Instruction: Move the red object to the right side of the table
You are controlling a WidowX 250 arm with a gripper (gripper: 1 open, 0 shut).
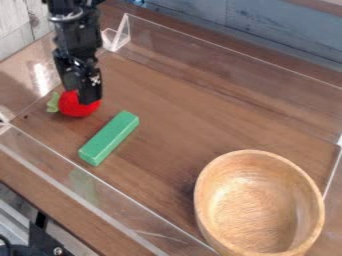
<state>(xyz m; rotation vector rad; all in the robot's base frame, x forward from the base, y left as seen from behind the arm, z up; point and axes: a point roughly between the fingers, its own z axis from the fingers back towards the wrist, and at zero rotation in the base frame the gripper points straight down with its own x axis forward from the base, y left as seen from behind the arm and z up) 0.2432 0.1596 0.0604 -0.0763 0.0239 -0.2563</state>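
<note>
One target, the red object [78, 104], is sitting on the worktop [214, 100] well to the far left of the wooden bowl [259, 207], close to the left acrylic wall and just up-left of the green block [108, 137]. I am holding my end effector [80, 88] directly over it, pointing straight down with the fingers spread wide, so the red object sits under the gap. I judge this to be the pre-grasp alignment, nothing pinched yet.

The bowl occupies the near right corner; it looks like the likeliest drop zone.

Several things I am failing to resolve: my fingertips are overlapping the top of the red object, so contact versus a small clearance is unclear. Its green leaf tab is showing only as a sliver on the left. My arm is cut off by the upper frame edge.
</note>
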